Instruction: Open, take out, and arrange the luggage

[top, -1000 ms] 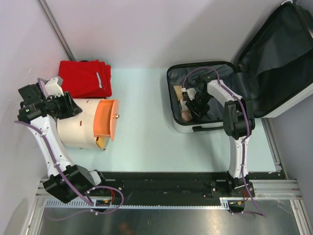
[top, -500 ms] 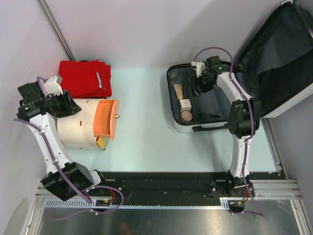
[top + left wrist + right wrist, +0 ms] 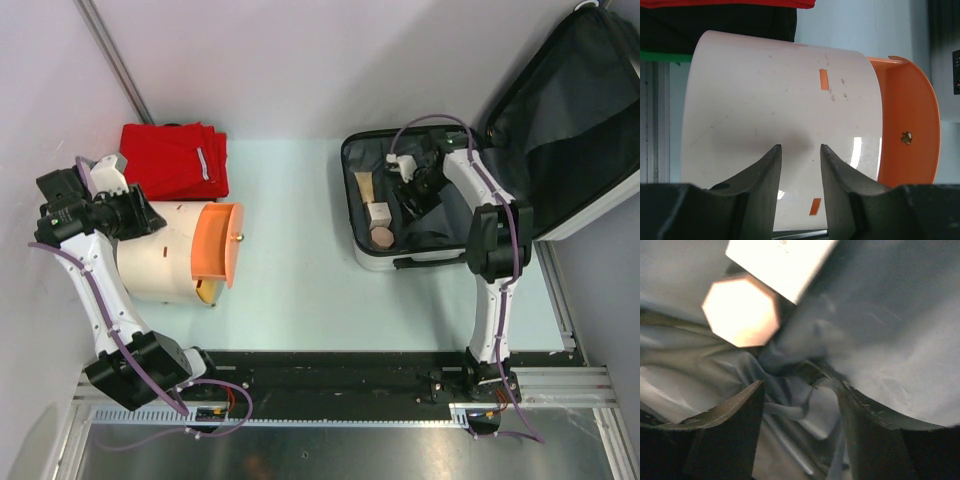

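Observation:
The luggage (image 3: 445,235) lies open at the right, its lid (image 3: 570,120) tipped back against the wall. A wooden wedge (image 3: 365,187), a pale cube (image 3: 379,214) and an octagonal wooden block (image 3: 381,237) lie in its left part. My right gripper (image 3: 415,195) hangs inside the shell, open and empty. In the right wrist view its jaws (image 3: 800,390) stand apart over crumpled grey lining (image 3: 890,340), with the octagonal block (image 3: 741,311) and the cube (image 3: 782,260) just ahead. My left gripper (image 3: 140,215) is open and empty over the cream cylinder.
The cream cylinder (image 3: 160,255) lies on its side at the left, its orange drawer pulled out; it fills the left wrist view (image 3: 775,100). Folded red cloth (image 3: 175,158) lies behind it, over a green edge (image 3: 660,56). Walls close in left and behind.
My right gripper lifted from the near part of the suitcase to its far edge, then came back down to the middle. The blocks have not moved. The left arm barely shifted.

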